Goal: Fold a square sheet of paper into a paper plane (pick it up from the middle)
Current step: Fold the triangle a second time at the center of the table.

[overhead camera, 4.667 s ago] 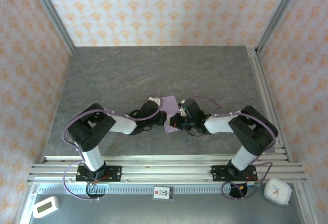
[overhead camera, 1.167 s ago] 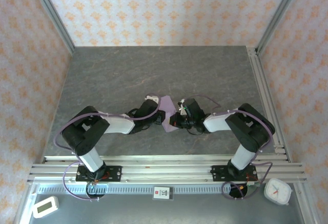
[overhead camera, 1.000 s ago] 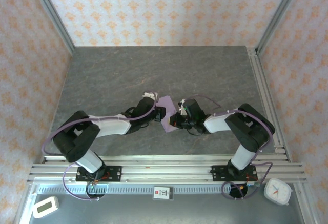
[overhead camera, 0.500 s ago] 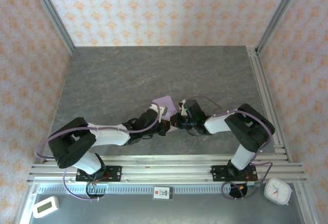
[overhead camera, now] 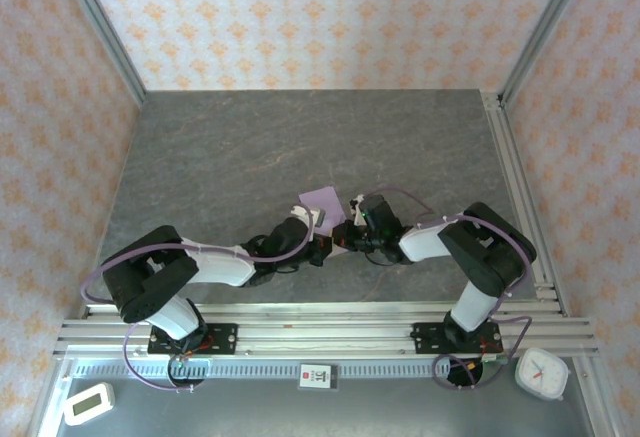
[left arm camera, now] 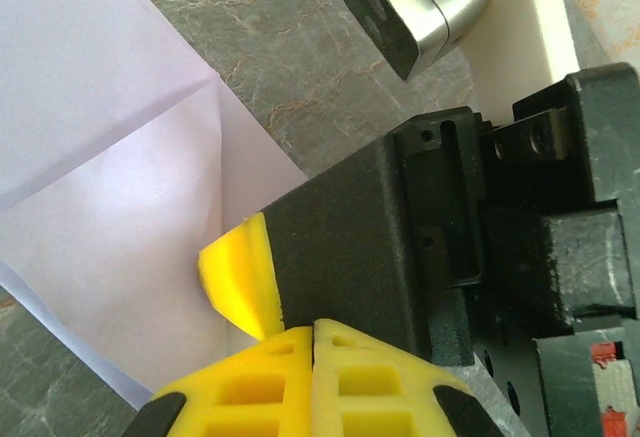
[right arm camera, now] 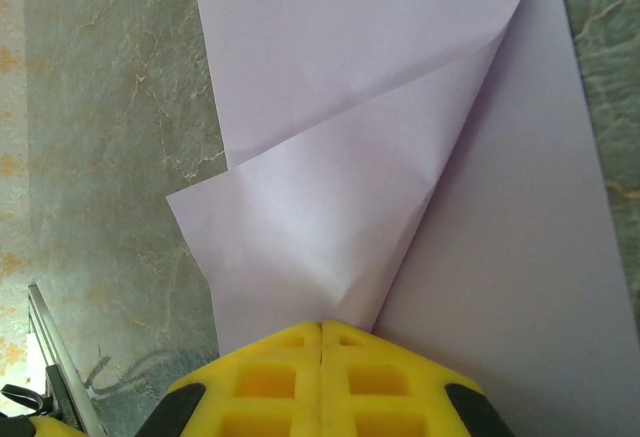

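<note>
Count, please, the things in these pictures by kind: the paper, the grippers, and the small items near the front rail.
Square sheet of paper: 1
Grippers: 2 (left gripper, right gripper)
White timer: 1
White clock: 1
Label card: 1
Total: 6

Sheet of paper [overhead camera: 322, 200]: laid on the table [overhead camera: 220, 157], at its middle.
Left gripper [left arm camera: 313, 335]: set at the sheet's near edge, just left of the right gripper [right arm camera: 321, 333].
Clock [overhead camera: 543, 373]: placed at the near right.
Timer [overhead camera: 88, 403]: placed at the near left.
</note>
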Controlling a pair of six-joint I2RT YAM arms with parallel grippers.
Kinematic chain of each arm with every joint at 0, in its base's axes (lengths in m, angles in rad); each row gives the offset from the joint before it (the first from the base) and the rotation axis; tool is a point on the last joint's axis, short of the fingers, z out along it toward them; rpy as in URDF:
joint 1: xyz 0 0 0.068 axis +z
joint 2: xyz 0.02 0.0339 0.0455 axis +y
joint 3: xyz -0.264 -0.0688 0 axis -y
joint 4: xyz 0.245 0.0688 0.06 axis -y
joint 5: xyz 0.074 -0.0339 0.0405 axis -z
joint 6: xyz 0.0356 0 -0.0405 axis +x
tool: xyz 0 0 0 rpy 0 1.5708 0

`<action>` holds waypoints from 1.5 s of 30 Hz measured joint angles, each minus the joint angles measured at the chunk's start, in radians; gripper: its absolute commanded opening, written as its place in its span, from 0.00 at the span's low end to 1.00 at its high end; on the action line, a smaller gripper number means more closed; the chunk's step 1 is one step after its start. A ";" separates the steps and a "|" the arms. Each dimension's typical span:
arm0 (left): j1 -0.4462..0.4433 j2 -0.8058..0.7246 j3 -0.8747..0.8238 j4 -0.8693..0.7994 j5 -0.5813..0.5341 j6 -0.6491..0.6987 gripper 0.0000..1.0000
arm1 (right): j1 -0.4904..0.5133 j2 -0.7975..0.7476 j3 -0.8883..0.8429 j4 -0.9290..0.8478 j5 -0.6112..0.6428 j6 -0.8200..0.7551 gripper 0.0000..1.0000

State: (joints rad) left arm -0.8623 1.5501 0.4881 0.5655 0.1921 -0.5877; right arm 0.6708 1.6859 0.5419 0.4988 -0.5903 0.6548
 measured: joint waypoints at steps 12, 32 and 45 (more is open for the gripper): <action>0.000 0.003 -0.038 -0.042 -0.043 0.011 0.00 | 0.000 0.000 0.000 0.000 -0.001 0.003 0.00; -0.010 0.041 0.074 -0.180 -0.097 0.091 0.00 | 0.000 0.000 0.000 0.000 0.000 0.011 0.00; -0.015 -0.098 -0.006 -0.219 -0.141 0.075 0.00 | 0.000 0.000 0.000 0.000 -0.001 0.012 0.00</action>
State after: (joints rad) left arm -0.8772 1.4525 0.4820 0.3462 0.0509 -0.5129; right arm 0.6708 1.6859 0.5419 0.4992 -0.5911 0.6666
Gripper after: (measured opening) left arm 0.048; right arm 0.038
